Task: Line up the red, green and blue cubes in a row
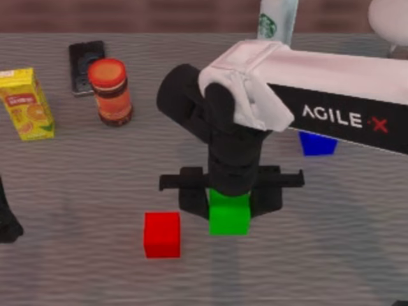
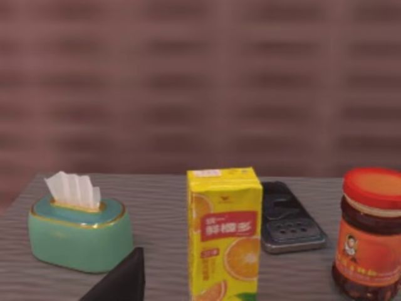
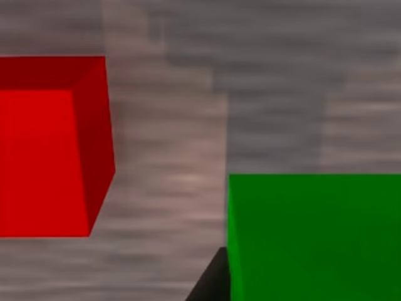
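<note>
Cubes are sitting on the grey tabletop (image 1: 76, 191): the red cube (image 1: 162, 234) is lying toward the near middle, the green cube (image 1: 229, 213) is just to its right with a gap between them, and the blue cube (image 1: 317, 144) is resting farther back and to the right, partly hidden under my right arm. The right claw (image 1: 229, 191) is reaching down over the green cube, its fingers spreading wide to either side; whether they are gripping the cube, I cannot tell. The right wrist view is showing the green cube close up beside the red one, apart. My left claw (image 1: 7, 220) is sitting parked at the tabletop's left edge. A yellow juice carton (image 1: 25, 103), a red-lidded jar (image 1: 111, 92) and a dark phone (image 1: 85, 65) are standing at the back left.
</note>
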Available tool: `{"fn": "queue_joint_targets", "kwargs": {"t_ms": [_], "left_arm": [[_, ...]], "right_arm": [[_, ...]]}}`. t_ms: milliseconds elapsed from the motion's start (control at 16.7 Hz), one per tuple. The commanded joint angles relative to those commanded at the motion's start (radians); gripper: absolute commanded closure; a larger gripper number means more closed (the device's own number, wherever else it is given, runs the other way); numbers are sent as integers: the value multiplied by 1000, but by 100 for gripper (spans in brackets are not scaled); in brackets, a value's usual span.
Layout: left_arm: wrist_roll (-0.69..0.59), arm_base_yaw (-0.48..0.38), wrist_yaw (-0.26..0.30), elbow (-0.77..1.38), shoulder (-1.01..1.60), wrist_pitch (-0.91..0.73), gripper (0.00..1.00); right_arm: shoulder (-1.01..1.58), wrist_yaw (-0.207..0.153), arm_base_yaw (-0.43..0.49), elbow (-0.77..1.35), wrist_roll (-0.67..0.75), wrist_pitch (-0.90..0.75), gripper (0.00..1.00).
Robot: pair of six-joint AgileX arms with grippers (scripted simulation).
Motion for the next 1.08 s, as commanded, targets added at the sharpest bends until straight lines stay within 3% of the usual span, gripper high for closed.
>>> {"fn": "queue_joint_targets", "kwargs": {"t_ms": [180, 600, 840, 1080], "left_arm": [[0, 0, 0, 0, 0, 0, 0], [0, 0, 0, 0, 0, 0, 0], [0, 0, 0, 0, 0, 0, 0], [0, 0, 0, 0, 0, 0, 0]], "right_arm": [[6, -1, -4, -16, 0, 19, 100], [82, 0, 2, -150, 4, 234, 100], [85, 1, 3, -155, 4, 241, 100], [85, 1, 3, -155, 4, 241, 70]]}}
